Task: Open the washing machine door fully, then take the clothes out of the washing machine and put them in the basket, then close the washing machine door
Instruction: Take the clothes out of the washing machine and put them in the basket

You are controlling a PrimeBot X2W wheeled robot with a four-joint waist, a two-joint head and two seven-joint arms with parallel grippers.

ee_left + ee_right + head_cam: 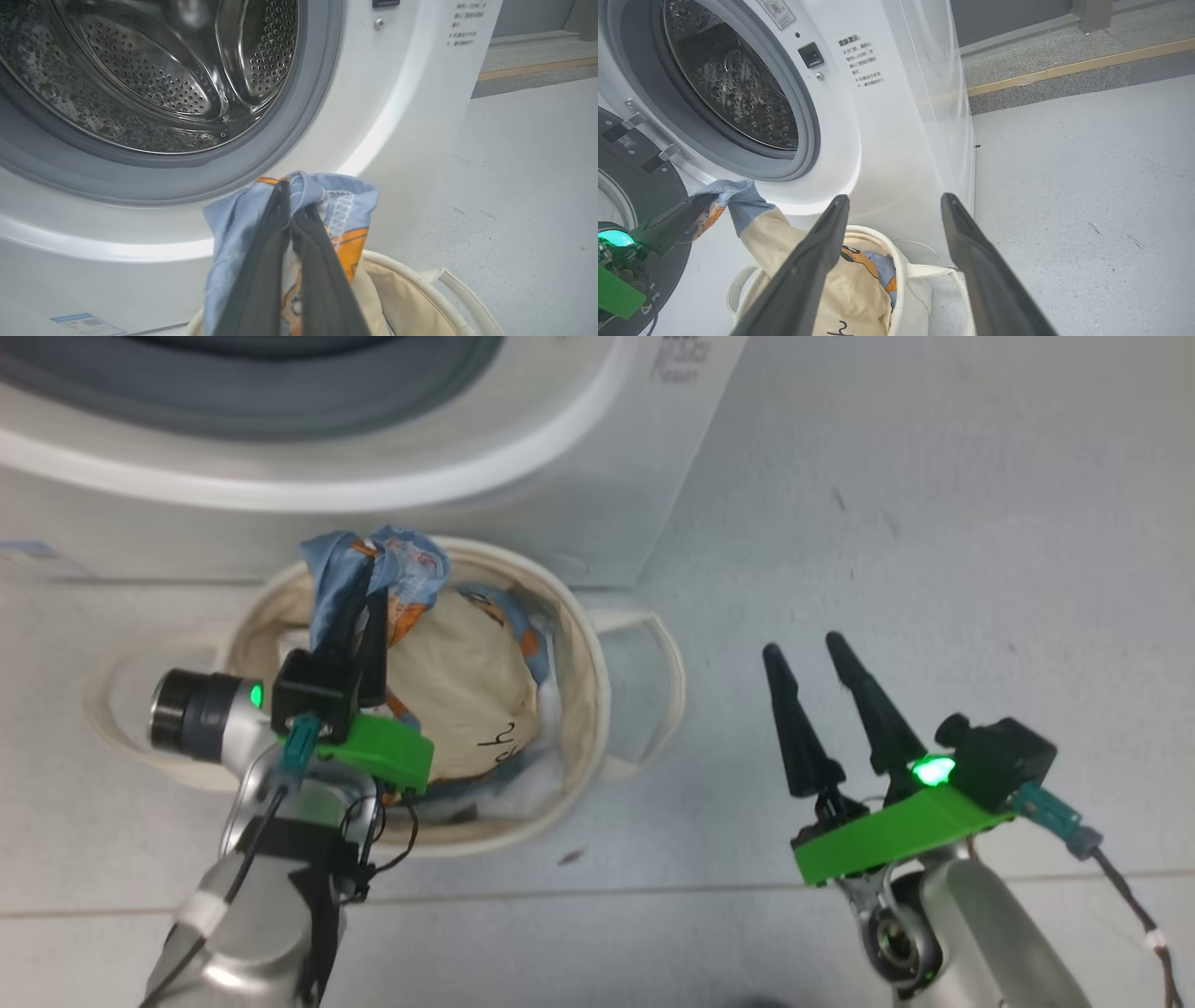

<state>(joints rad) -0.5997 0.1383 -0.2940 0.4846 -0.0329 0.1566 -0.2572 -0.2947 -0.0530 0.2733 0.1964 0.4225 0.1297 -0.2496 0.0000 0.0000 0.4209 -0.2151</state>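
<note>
Head view: the left gripper has its two dark fingers pressed together on a bunched light blue garment printed with orange-brown figures. It holds the cloth up over the far rim of the round off-white canvas basket, just beside the front of the white front-loading washing machine. The right gripper hangs over the pale floor well to the side, fingers spread, holding nothing.

The likely trouble is the drop. The raised part of the cloth sits right at the rim, so letting go here could leave it draped over the edge, or let it slip down between basket and machine. The fabric might also cling to a finger as the fingers part. The soft basket could shift or fold if the arm brushes it.

A cream garment with a small black mark fills most of the basket, with white fabric beneath it at the near side. The perforated steel drum is bare metal where it shows. The black-rimmed washing machine door stands open.
</note>
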